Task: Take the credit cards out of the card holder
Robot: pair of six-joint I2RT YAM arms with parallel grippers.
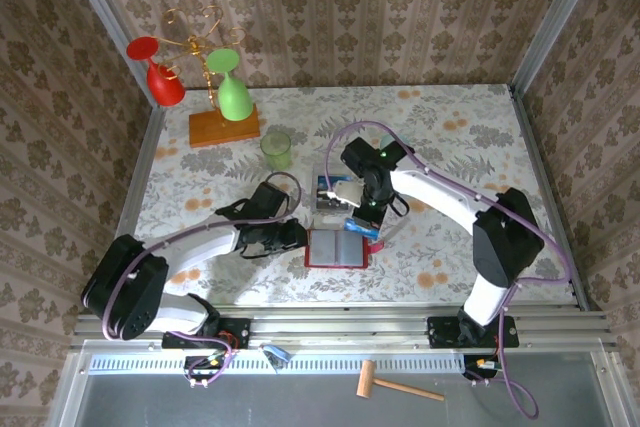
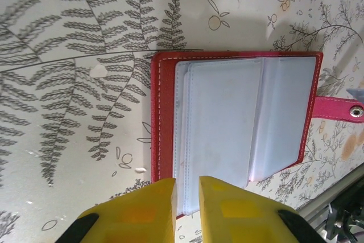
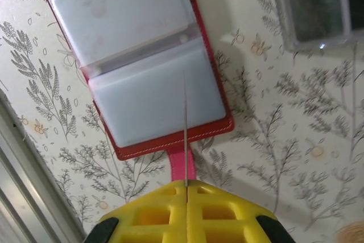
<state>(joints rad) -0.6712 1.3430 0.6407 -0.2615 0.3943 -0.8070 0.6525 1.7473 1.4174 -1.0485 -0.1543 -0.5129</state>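
Observation:
The red card holder [image 1: 336, 248] lies open on the table, its grey clear pockets [image 2: 239, 118] facing up and its red strap tab [image 2: 335, 108] sticking out to one side. My left gripper [image 2: 186, 189] is part open at the near edge of the holder's plastic pockets. My right gripper [image 3: 186, 185] hovers over the strap end of the holder [image 3: 142, 55], shut on a thin credit card [image 3: 185, 129] seen edge-on. From above, that card [image 1: 362, 228] looks blue, over the holder's back right corner under the right gripper [image 1: 365, 219].
A clear plastic box [image 1: 333, 195] with cards in it stands just behind the holder, also seen from the right wrist [image 3: 318, 4]. A green cup [image 1: 276, 150] and a glass rack [image 1: 222, 125] with red and green glasses stand at the back left.

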